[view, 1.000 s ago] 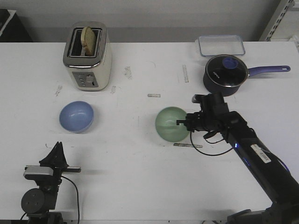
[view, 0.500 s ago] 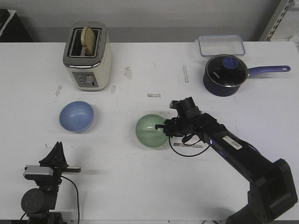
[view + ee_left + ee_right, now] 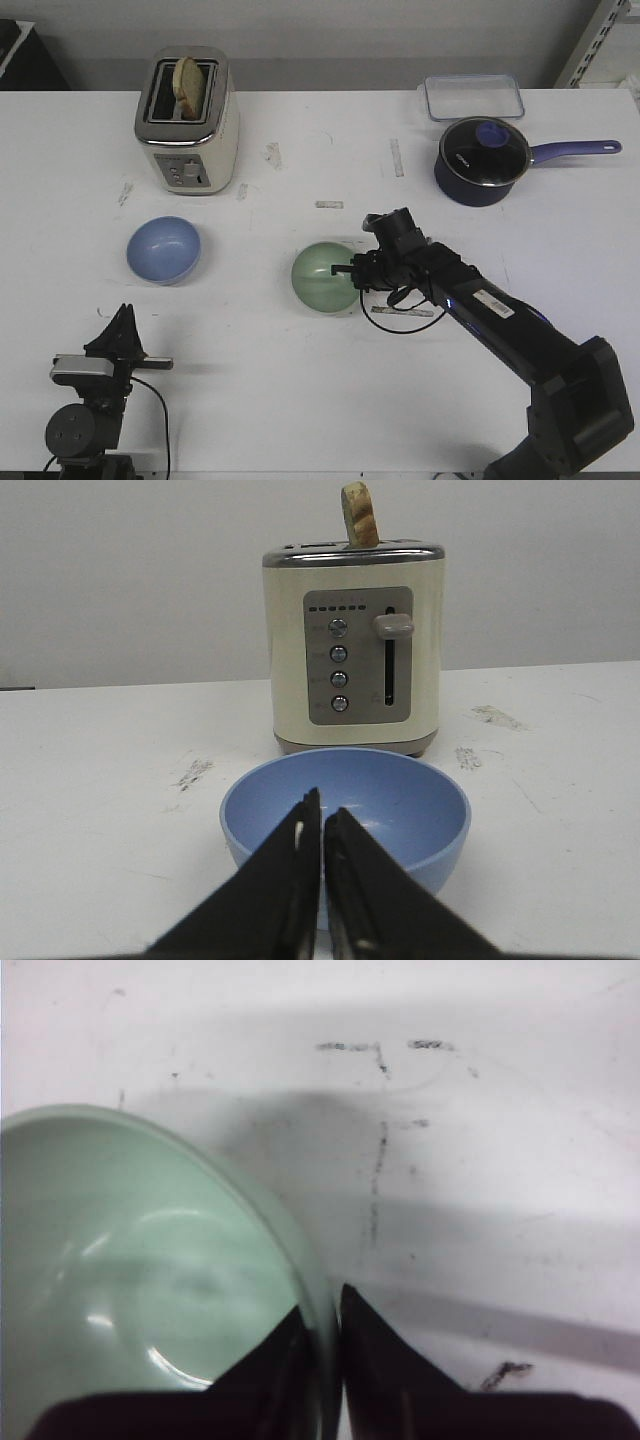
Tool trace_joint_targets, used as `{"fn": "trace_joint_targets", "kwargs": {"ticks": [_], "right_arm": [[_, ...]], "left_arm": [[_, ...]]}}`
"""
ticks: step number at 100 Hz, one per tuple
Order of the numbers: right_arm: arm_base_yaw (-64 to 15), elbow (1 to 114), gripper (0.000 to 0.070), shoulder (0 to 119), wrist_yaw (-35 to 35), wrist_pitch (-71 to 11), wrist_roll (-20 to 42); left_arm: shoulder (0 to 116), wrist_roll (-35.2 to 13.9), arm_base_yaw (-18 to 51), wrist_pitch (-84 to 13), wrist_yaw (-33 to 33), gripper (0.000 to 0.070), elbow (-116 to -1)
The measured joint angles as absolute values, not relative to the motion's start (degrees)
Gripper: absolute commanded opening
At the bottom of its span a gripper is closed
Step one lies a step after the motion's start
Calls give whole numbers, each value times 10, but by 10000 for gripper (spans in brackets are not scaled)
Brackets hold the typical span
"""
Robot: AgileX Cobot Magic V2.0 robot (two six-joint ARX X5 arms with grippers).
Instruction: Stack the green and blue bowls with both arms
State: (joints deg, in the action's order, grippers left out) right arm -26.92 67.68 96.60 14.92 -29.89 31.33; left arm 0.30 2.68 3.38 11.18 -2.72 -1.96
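Observation:
The pale green bowl [image 3: 320,280] is near the table's middle, and my right gripper [image 3: 347,271] is shut on its right rim. In the right wrist view one finger is inside the green bowl [image 3: 130,1280] and the other outside, with the right gripper [image 3: 322,1312] pinching the wall. I cannot tell whether this bowl rests on the table or hangs just above it. The light blue bowl [image 3: 163,250] sits upright and empty on the left. My left gripper [image 3: 123,312] is shut and empty, low and a little short of it. In the left wrist view the left gripper [image 3: 322,818] points straight at the blue bowl [image 3: 400,810].
A cream toaster [image 3: 187,120] with a bread slice in it stands at the back left, behind the blue bowl. At the back right are a dark blue saucepan [image 3: 483,160] with a long handle and a clear container [image 3: 472,97]. Tape strips lie on the white table.
My right arm moved left with the green bowl in its grip during the first half second, then almost stopped. The left arm and blue bowl have not moved.

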Motion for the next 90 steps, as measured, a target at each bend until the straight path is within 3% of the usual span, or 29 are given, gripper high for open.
{"fn": "trace_joint_targets", "kwargs": {"ticks": [17,40,56,68,84,90], "right_arm": [[-269,677,303,966,149,-294,314],[-267,677,311,917,148,-275,301],[-254,677,310,847,132,-271,223],[-242,677,283,808,84,-271,136],[-222,642,57,745,-7,-236,38],[-211,617,12,719,-37,-217,21]], "left_arm": [[3,27,34,112,-27,1,-20],[3,27,34,112,-27,1,-20],[3,27,34,112,-27,1,-20],[3,27,34,112,-27,1,-20],[3,27,34,112,-27,1,-20],[3,27,34,112,-27,1,-20]]}}
